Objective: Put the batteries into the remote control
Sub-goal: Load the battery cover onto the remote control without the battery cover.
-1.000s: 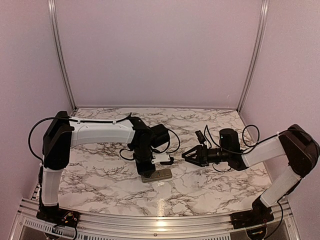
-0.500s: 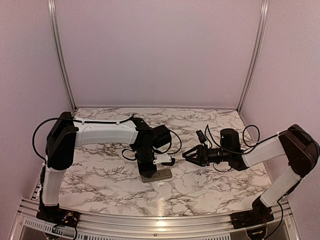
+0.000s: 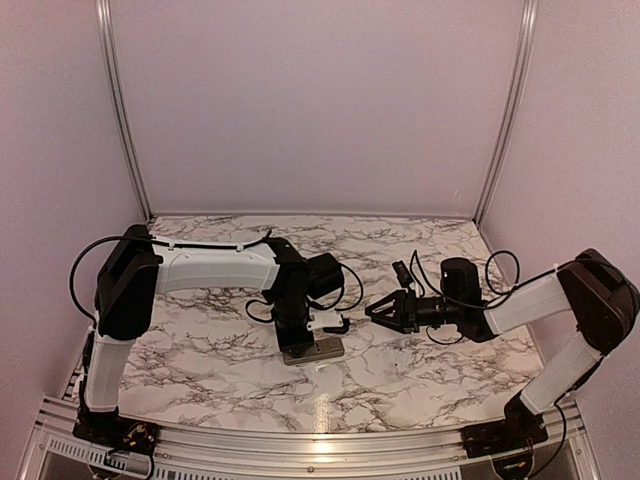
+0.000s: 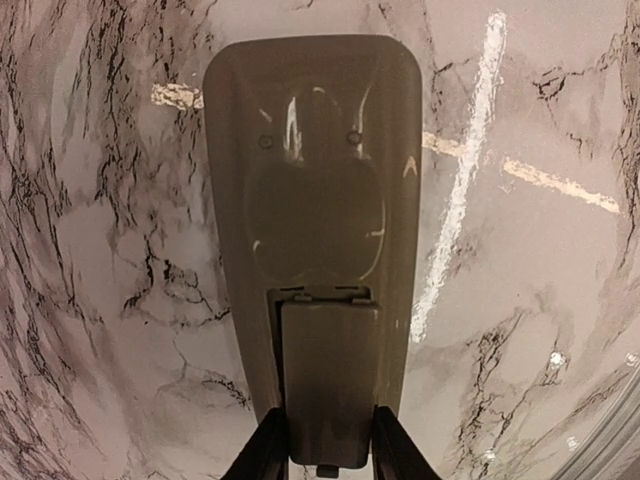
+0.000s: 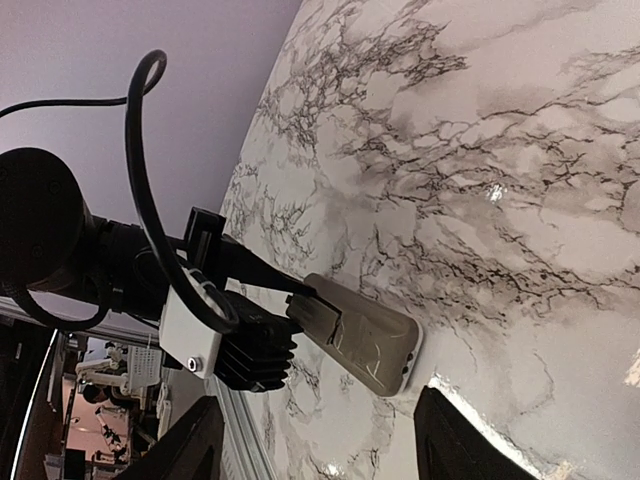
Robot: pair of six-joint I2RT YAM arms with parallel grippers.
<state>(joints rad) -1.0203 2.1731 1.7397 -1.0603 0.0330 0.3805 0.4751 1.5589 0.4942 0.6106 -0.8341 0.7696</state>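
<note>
- remote control (image 4: 310, 200) lies flat, back up, on the marble tabletop (image 3: 200, 365), nearer the front rail (image 3: 320, 442) than the back wall; open marble beyond and on both sides.
- left end effector (image 4: 328, 445) is over its near end, fingers narrowly straddling the battery cover (image 4: 328, 380); pinching or not, cannot tell.
- right end effector (image 3: 378, 309) is spread, empty, hovering right of the remote control, apart from it.

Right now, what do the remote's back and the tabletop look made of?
Remote control: likely moulded plastic, grey-beige, semi-gloss; soft highlights, seamed battery cover. Tabletop: marble-patterned, glossy, perhaps laminate; light streaks reflect on it.
</note>
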